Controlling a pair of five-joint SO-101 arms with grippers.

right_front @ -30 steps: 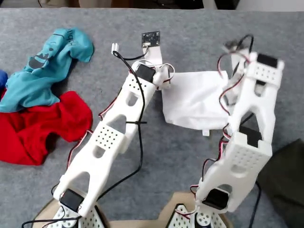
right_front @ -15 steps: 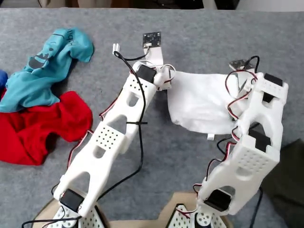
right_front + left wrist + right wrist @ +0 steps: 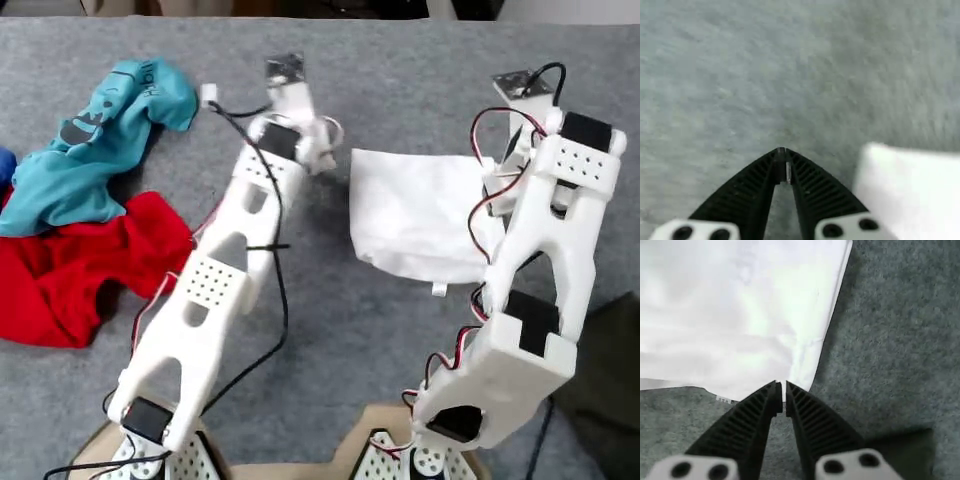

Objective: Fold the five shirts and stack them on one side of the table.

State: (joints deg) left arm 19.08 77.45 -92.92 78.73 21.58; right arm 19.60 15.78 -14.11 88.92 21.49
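Where the two arms are seen from above, both claws are covered by the white wrist housings, so their state is read from the wrist cameras. The left claw (image 3: 781, 155) is seen with its ribbed black jaws pressed together over bare grey worktop (image 3: 740, 60). The right claw (image 3: 782, 389) is likewise drawn together, with a hairline slit between the tips. It is held over the edge of the white shirt (image 3: 740, 305), and no cloth is caught there.

Five garments are counted, one of each colour. The blue shirt (image 3: 4, 165) is cut down to a sliver by the frame edge, far out beyond the left claw. The dark garment (image 3: 600, 370) is also cut off, back beside the right arm's base and well behind the right claw, and its shape is hard to make out. The teal shirt (image 3: 100, 130) and the red shirt (image 3: 80, 265) are crumpled together and touching, well apart from the left claw on its outer side. A dark print is borne by the teal one.

The white shirt is laid between the two claws, one corner just beside the left claw and apart from its tips. It is folded flat into a rough rectangle, faintly creased, with a small tag (image 3: 437, 289) showing at one edge.
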